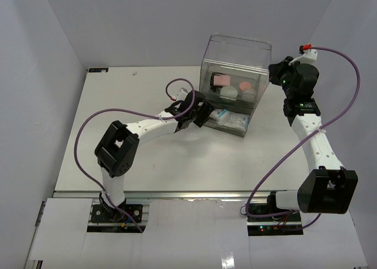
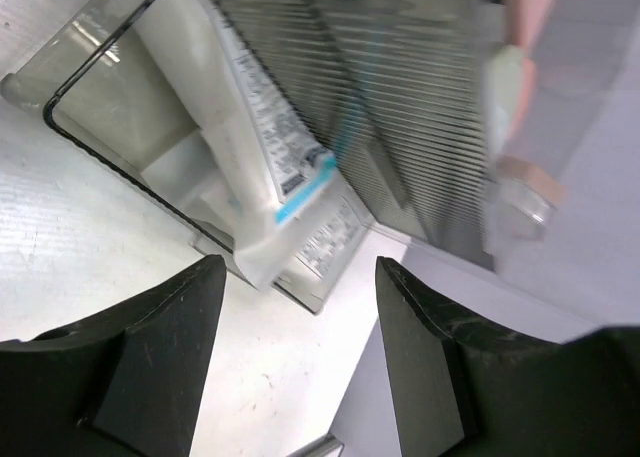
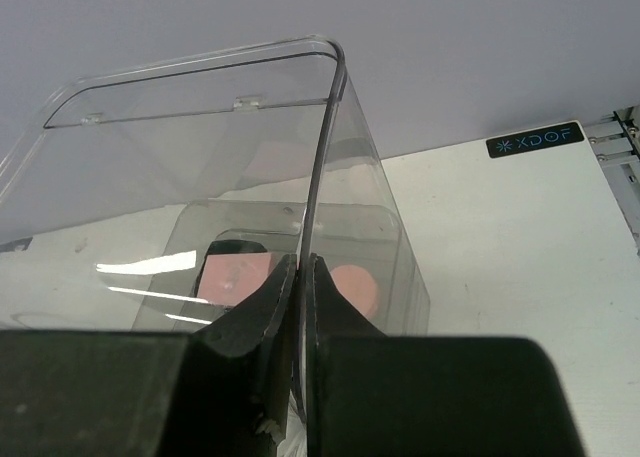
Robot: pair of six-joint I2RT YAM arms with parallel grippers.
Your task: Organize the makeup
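Inside clear box (image 1: 235,50) drawer (image 1: 227,126): white-and-blue packets (image 1: 232,118); compacts (image 1: 228,92) above.

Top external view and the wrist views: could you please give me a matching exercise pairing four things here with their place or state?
1 left claw
2 right claw
3 white-and-blue packets
4 pink palette

A in the clear box, upper compartment
B open, holding nothing
C in the lower drawer
D shut on the clear box's wall

Pairs: 1-B, 2-D, 3-C, 4-A
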